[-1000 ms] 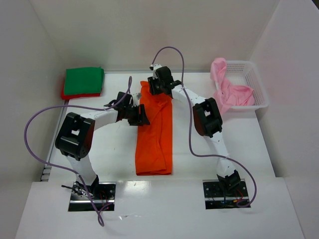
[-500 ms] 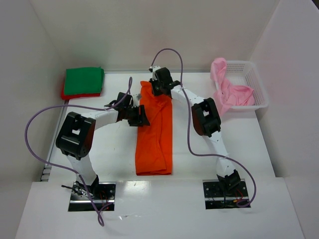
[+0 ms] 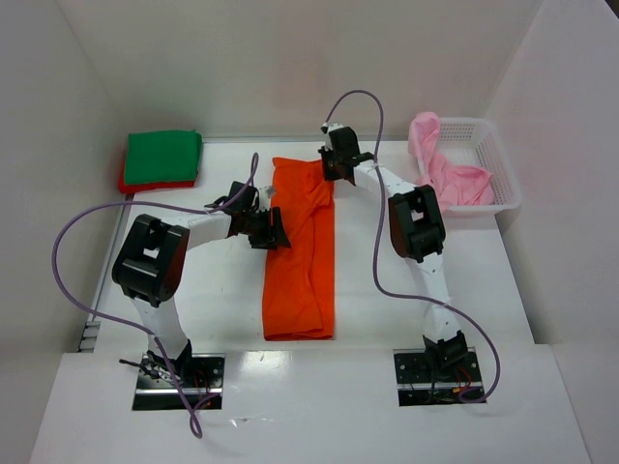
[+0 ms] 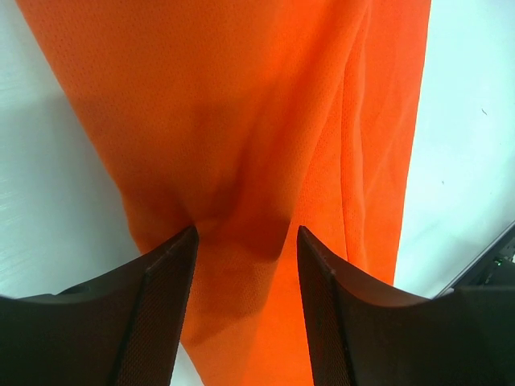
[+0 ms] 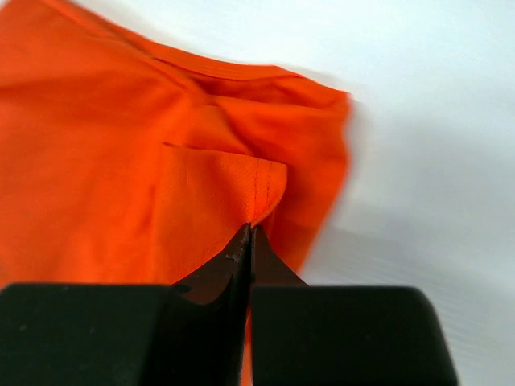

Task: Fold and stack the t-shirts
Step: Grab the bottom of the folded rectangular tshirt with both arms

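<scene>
The orange t-shirt (image 3: 302,261) lies long and folded in the middle of the white counter (image 3: 213,290). The right hand (image 5: 250,229) is pinched tight on its far corner. The left hand (image 4: 245,237) is spread apart over the shirt's left edge.

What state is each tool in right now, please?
Left tool: open, over the orange t-shirt.
Right tool: closed, pinching that t-shirt's edge.
</scene>
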You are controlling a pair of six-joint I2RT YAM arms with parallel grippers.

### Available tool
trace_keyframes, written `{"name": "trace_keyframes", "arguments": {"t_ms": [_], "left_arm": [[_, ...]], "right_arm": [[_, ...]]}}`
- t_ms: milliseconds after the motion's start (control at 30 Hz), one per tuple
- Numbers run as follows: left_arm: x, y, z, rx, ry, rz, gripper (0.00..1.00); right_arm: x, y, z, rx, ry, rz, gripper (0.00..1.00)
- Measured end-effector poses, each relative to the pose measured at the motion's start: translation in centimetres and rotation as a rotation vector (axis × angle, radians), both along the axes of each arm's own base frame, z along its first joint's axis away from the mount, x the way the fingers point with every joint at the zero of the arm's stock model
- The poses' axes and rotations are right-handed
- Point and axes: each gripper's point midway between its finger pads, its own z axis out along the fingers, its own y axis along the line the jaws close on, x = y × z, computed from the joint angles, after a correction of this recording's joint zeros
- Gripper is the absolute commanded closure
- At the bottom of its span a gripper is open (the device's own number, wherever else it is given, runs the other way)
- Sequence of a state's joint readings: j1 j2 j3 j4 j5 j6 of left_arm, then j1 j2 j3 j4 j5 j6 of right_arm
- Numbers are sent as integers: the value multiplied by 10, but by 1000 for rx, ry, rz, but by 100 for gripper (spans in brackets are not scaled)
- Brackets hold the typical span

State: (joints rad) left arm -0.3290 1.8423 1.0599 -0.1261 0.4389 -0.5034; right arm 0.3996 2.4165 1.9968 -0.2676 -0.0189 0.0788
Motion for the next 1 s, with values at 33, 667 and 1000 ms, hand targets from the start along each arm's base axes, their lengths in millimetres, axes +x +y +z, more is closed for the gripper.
{"name": "trace_keyframes", "arguments": {"t_ms": [33,667,1000], "left_arm": [[0,0,0,-2,0,-1,39],[-1,-4,0,-8,-2,-11,37],[-10,5,13,23,-24,10,17]], "right_arm": [[0,-7,-1,-4,4,-16,97],[-17,-21,16,27,-6,-85,45],[-39,-20,64,122,-53,-84,94]]}}
